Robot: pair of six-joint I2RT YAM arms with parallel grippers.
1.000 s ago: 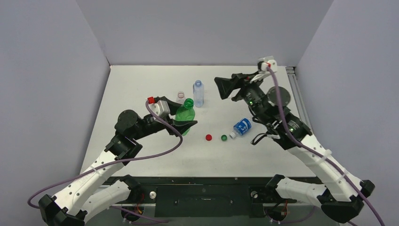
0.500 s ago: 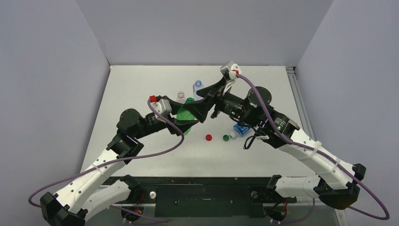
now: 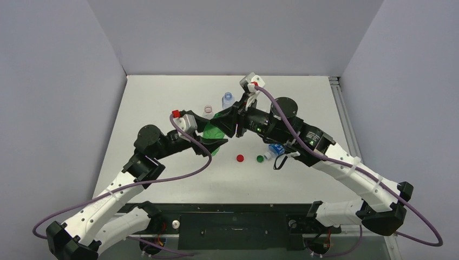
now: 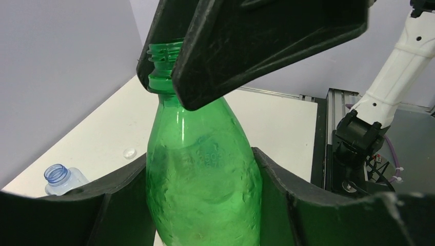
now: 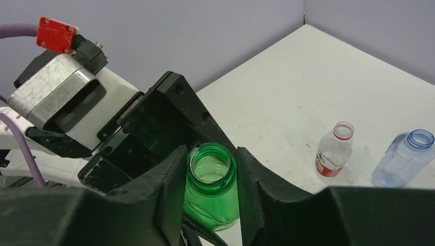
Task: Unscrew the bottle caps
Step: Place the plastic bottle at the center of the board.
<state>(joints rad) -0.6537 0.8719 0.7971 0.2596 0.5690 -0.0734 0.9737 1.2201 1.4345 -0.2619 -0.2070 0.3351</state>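
The left jaws stand part-open, clamped on the lower body of the green bottle, one finger pressed to each flank, and the bottle is held upright above the surface. The right jaws are narrow, their fingers closed from above on either side of the same bottle's threaded neck, touching it. The bottle's mouth is open with no cap on it, and what may lie inside is hard to read through the green plastic. Behind it stand two more uncapped bottles, upright and just beside each other: the red-label bottle with a red ring at its neck and the blue-rimmed bottle, both see-through. Nearer the arms, the red cap and green cap lie loose on the surface, near each other but apart. A white cap seems to sit just beside the green one, though it is very small. The blue-label bottle lies on its side next to those caps, largely hidden under the right arm. In the left wrist view a pale round spot on the surface is too small to identify. The left jaws' lower parts are cut off by that view's edge.
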